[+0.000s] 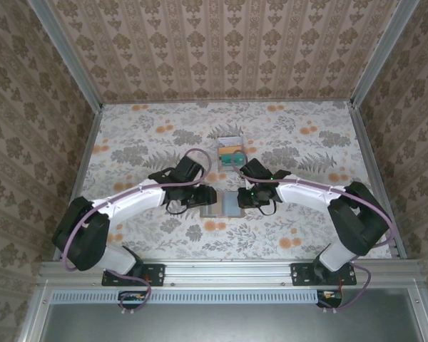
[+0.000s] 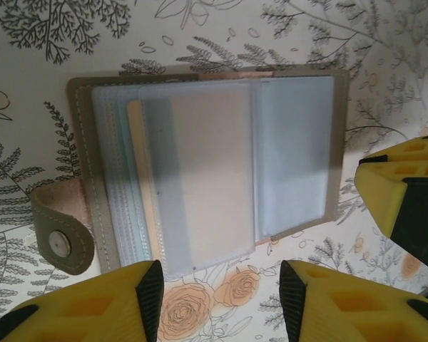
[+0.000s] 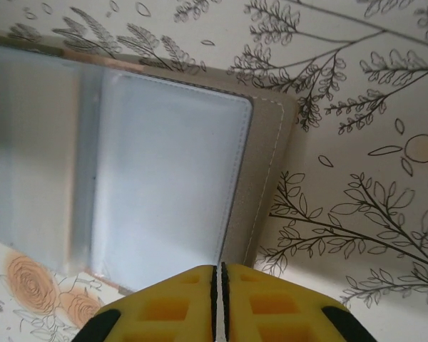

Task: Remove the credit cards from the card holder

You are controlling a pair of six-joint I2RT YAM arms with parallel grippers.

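The card holder [image 1: 225, 203] lies open on the floral table between my two grippers. In the left wrist view it [image 2: 85, 157] shows an olive-grey rim, pale blue-grey sleeves and a snap strap [image 2: 60, 239]. The thin orange-tan edge of one of the credit cards [image 2: 134, 178] sticks out of the sleeves on its left panel. My left gripper [image 2: 221, 288] hangs open just off the holder's near edge, with nothing between its fingers. My right gripper [image 3: 220, 274] is shut, its tips at the near edge of the right panel [image 3: 171, 185].
A small white-rimmed box [image 1: 230, 155] with teal and orange contents stands just beyond the holder. Both arms [image 1: 128, 203] reach inward over the table's middle. Patterned walls enclose the table on three sides, and a metal rail [image 1: 221, 271] runs along the near edge.
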